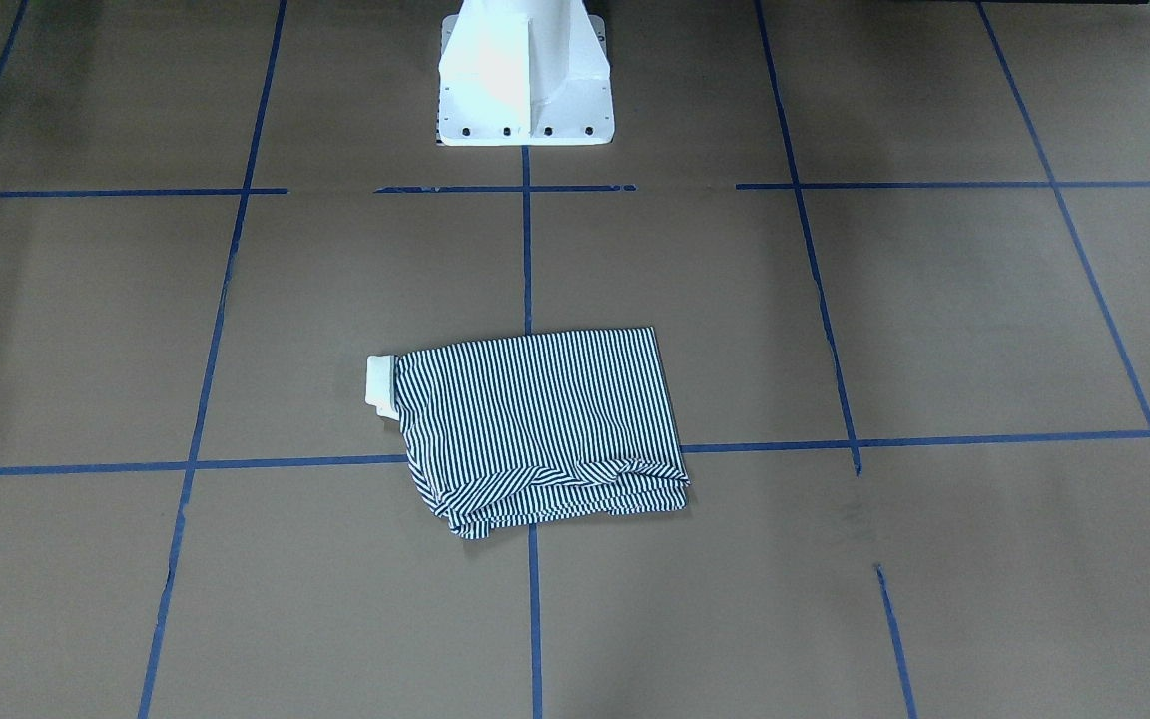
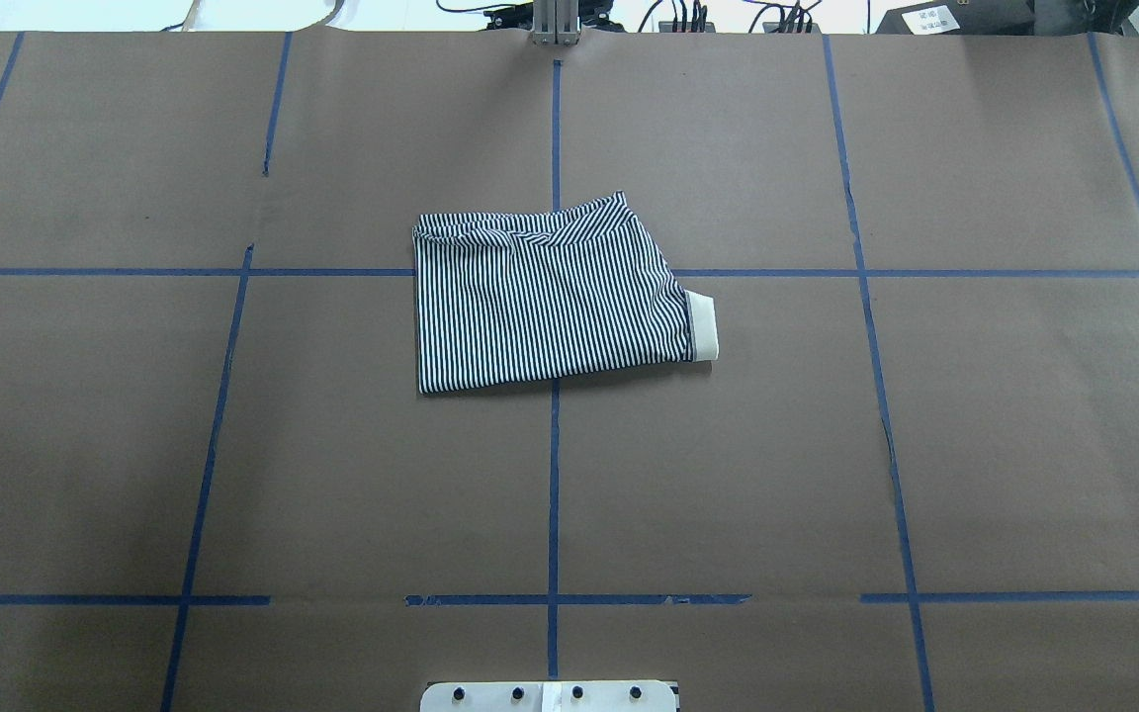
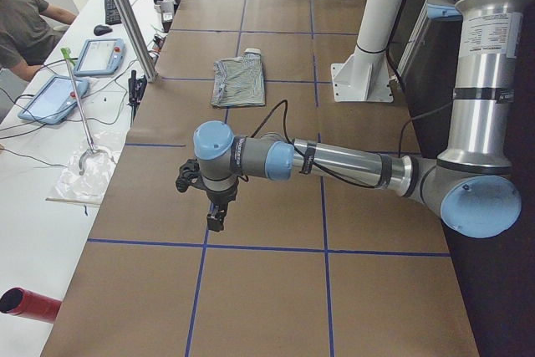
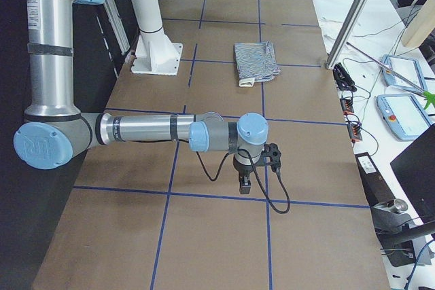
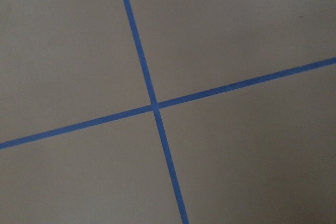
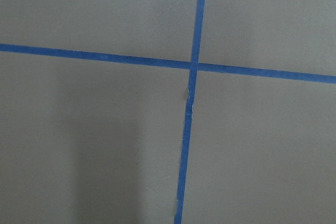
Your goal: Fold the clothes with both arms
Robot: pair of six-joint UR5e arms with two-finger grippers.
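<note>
Navy-striped polo shirt (image 2: 550,307) lies folded on the counter (image 2: 233,445), collar (image 2: 704,326) at 3 o'clock; whether my left gripper (image 3: 216,216) and right gripper (image 4: 245,183) are open, I cannot tell.

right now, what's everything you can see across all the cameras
polo shirt: 1, navy-and-white stripes, cream collar, folded, table middle
tape lines: grid, blue, across brown table
pedestal: 1, white, robot's table edge
handheld screens: 2, blue-rimmed, side bench
tube: 1, red, bench end
person: 1, dark top, at bench
left arm: silver-grey, low over table; left gripper black, state unclear
right arm: same; right gripper black, state unclear
</note>
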